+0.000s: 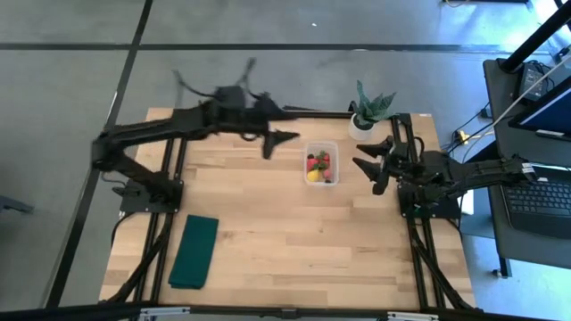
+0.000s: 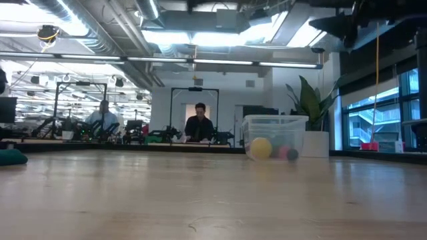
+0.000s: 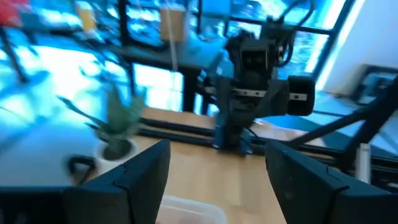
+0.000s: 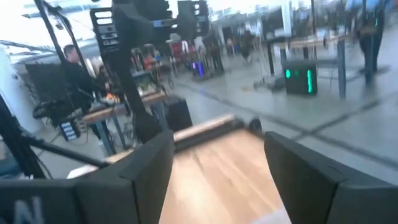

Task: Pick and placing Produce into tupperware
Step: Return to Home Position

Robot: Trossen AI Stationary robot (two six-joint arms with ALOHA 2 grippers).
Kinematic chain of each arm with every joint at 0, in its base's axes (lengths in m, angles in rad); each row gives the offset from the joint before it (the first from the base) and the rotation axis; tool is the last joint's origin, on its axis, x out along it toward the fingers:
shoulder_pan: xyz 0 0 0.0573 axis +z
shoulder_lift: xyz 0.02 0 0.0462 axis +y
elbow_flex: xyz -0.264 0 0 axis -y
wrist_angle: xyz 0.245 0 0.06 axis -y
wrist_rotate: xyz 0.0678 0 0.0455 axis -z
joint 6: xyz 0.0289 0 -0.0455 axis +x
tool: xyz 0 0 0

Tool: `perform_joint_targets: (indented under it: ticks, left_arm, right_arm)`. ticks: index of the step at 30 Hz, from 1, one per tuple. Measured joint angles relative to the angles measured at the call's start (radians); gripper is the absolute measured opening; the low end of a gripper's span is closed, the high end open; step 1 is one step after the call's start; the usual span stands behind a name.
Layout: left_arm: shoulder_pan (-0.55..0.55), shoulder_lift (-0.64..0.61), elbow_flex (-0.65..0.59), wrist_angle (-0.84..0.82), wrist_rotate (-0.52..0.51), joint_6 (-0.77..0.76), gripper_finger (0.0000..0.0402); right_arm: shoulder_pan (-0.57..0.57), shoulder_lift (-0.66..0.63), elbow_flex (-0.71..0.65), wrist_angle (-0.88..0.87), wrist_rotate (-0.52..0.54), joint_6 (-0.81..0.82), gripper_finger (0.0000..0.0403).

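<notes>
The tupperware (image 1: pixel 333 148) stands on the wooden table (image 1: pixel 294 232), a clear tub with the produce (image 1: pixel 317 168) lying inside it: red pieces, a yellow one and dark berries, all within its walls. From table height the yellow piece (image 2: pixel 261 148) rests against the tub's near wall, with a pink one (image 2: pixel 283 153) and a dark one (image 2: pixel 292 155) beside it. The left gripper (image 1: pixel 278 139) hangs above the table just to the left of the tupperware, blurred in the overhead view. Its fingers (image 3: pixel 146 177) are spread wide and hold nothing. The right gripper (image 1: pixel 370 165) sits near the tupperware on its right, apart from it. Its fingers (image 4: pixel 149 168) are also parted and bare. A potted plant (image 1: pixel 371 107) in a white pot stands just beyond the tupperware's far right corner. A dark green folded cloth (image 1: pixel 195 251) lies well apart from the tupperware, toward the near left. Behind the tupperware, across the room, a person (image 2: pixel 199 123) sits at a desk.
</notes>
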Motion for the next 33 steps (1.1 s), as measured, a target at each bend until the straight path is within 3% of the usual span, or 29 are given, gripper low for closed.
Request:
perform_joint_targets:
  ticks: [5,10,18,25,29,33]
  left_arm:
    - [-0.011,-0.187,-0.020,-0.160,-0.170,0.079,0.0250]
    - [-0.043,-0.371,-0.164,-0.212,-0.306,0.078,0.0253]
    - [-0.087,-0.627,-0.441,-0.147,-0.494,0.029,0.0250]
    - [-0.087,-0.817,-0.562,-0.123,-0.542,0.042,0.0254]
    - [-0.087,-0.893,-0.607,-0.124,-0.588,0.083,0.0250]
    - [-0.087,-0.978,-0.672,-0.148,-0.639,0.089,0.0251]
  right_arm:
    - [0.000,0.008,0.024,0.049,0.000,-0.080,0.0252]
    - [-0.004,0.084,0.150,-0.037,0.016,-0.173,0.0252]
    - [-0.136,0.290,0.407,-0.234,0.336,-0.281,0.0252]
    - [-0.345,0.332,0.500,-0.312,0.294,-0.289,0.0252]
    - [-0.471,0.329,0.483,-0.341,0.268,-0.279,0.0252]
    - [-0.503,0.283,0.405,-0.366,0.204,-0.247,0.0252]
